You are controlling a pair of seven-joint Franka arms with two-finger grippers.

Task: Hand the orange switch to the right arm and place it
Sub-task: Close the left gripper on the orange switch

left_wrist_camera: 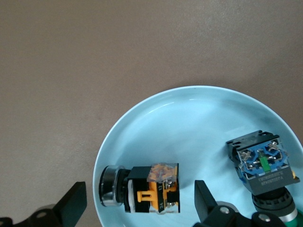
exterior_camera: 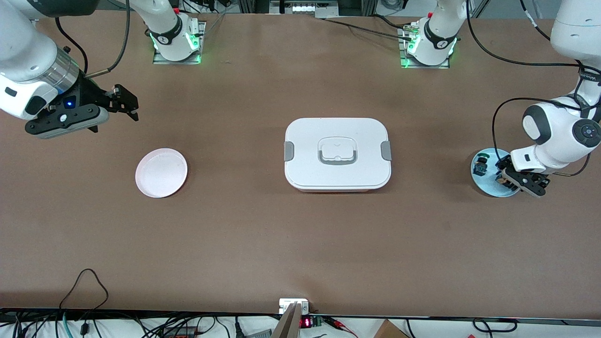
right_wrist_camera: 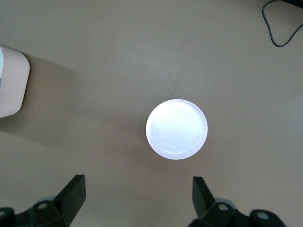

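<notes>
Left wrist only: orange switch between open left gripper fingers.

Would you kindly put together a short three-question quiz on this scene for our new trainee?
1. True or false: the left tool is shut on the orange switch.
2. What else lies on the blue plate? A) a green-blue switch B) a spoon C) nothing
3. Fill in: the right tool hangs open over bare table beside the ____ plate.

Key: 1 false, it is open with the switch between its fingers; 2 A; 3 white.
</notes>
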